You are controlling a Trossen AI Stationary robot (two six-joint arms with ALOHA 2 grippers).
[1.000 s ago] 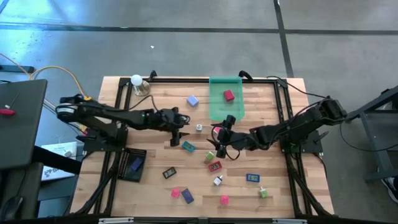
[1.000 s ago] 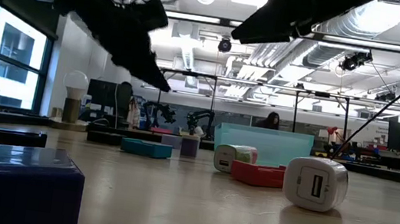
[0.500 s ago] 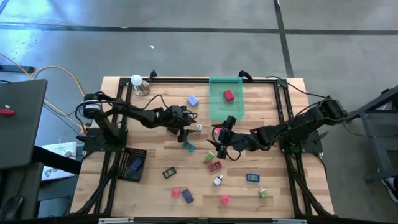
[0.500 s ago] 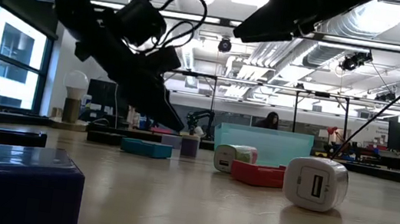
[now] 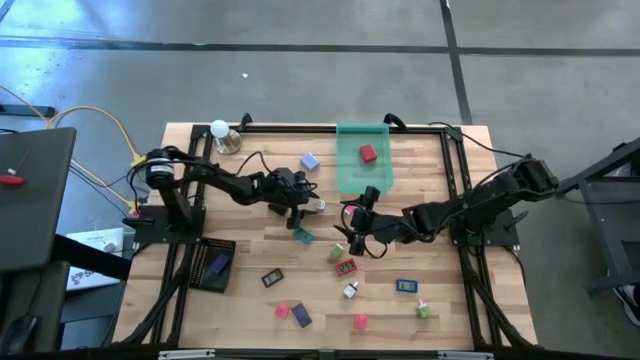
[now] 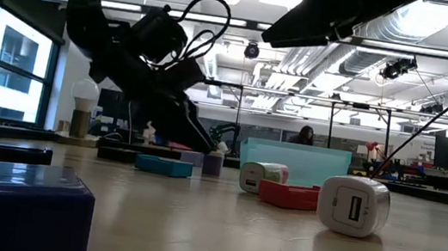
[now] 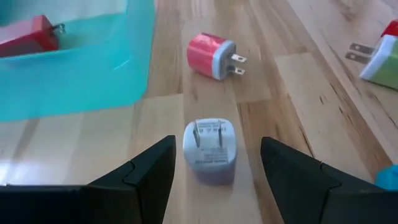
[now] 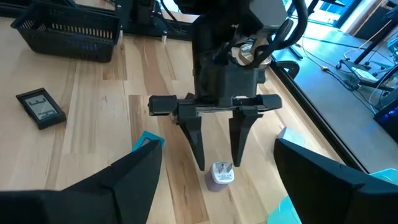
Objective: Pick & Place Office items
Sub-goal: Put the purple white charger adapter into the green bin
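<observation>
Left hand [image 7: 214,163] released, fingers straddling small grey-white plug adapter [image 7: 209,151] near translucent green tray [image 7: 74,68], seemingly untouched; right hand [image 5: 350,228] released nearby.

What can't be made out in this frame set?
- Black tray, high view: its contents are too small to identify.
- Right gripper, high view: fingertips merge into dark blur; nothing seen held.
- White plug, high view: too small to make out its details.
- Low view: the purple block is cut off by the picture's edge.
</observation>
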